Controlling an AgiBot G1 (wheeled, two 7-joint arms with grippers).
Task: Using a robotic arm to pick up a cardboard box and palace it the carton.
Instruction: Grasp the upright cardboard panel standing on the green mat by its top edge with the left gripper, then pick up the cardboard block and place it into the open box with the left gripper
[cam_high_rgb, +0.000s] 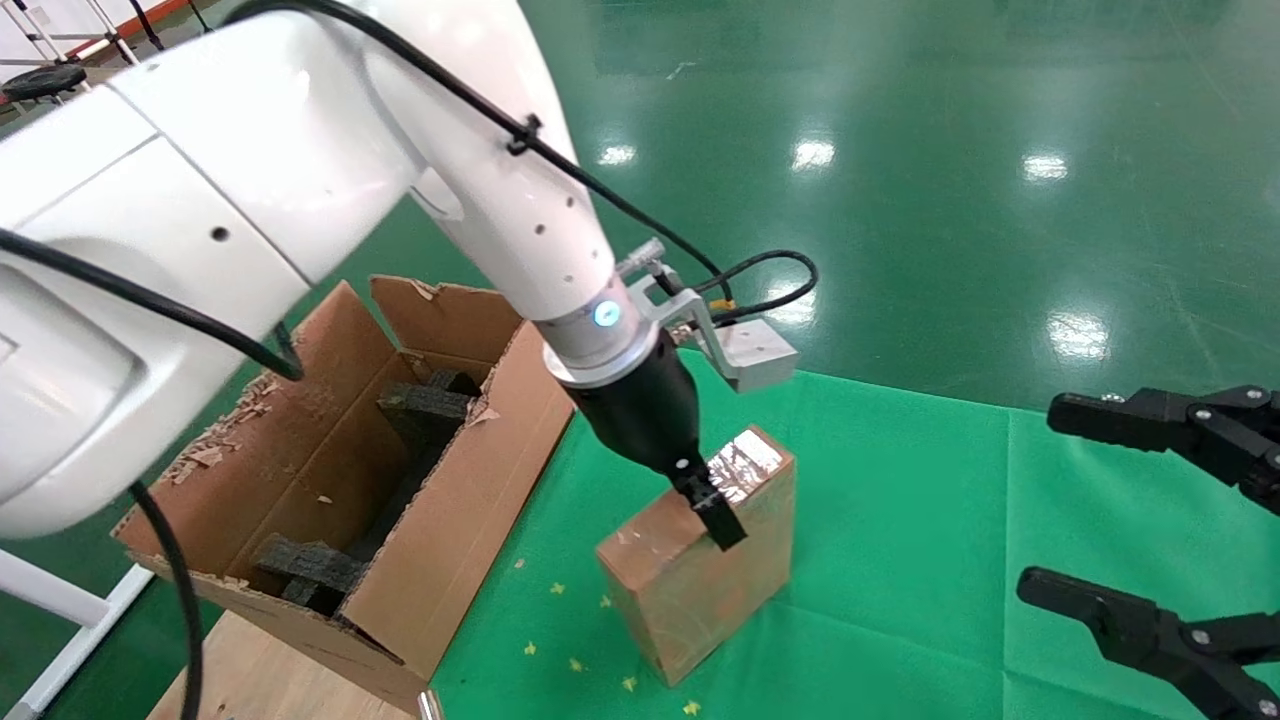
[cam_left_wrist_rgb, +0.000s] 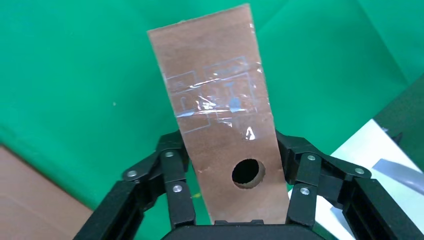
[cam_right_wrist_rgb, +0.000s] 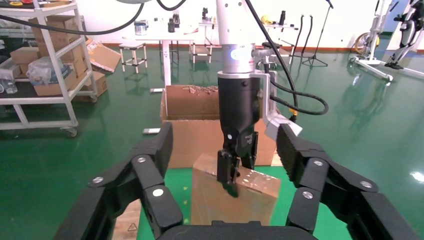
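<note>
The robotic arm's left gripper (cam_high_rgb: 715, 500) is shut on the cardboard box (cam_high_rgb: 690, 590), gripping it from above near its top. The slim brown taped box stands on the green mat. In the left wrist view the black fingers (cam_left_wrist_rgb: 175, 155) press both sides of the box (cam_left_wrist_rgb: 215, 90), and its round hole (cam_left_wrist_rgb: 248, 173) faces the camera. The carton (cam_high_rgb: 470, 470) stands open to the left of the box, with dark foam pieces (cam_high_rgb: 425, 410) inside. My right gripper (cam_high_rgb: 1085, 505) is open and empty at the right. Its view shows the box (cam_right_wrist_rgb: 235, 205), the left gripper (cam_right_wrist_rgb: 237, 175) and the carton (cam_right_wrist_rgb: 195, 135) behind.
The green mat (cam_high_rgb: 900, 520) covers the table, with small yellow specks near the box. Bare wood (cam_high_rgb: 270, 670) shows under the carton at the front left. A silver camera block (cam_high_rgb: 755, 355) juts from the left wrist. Shelves with boxes (cam_right_wrist_rgb: 50, 55) stand far off on the green floor.
</note>
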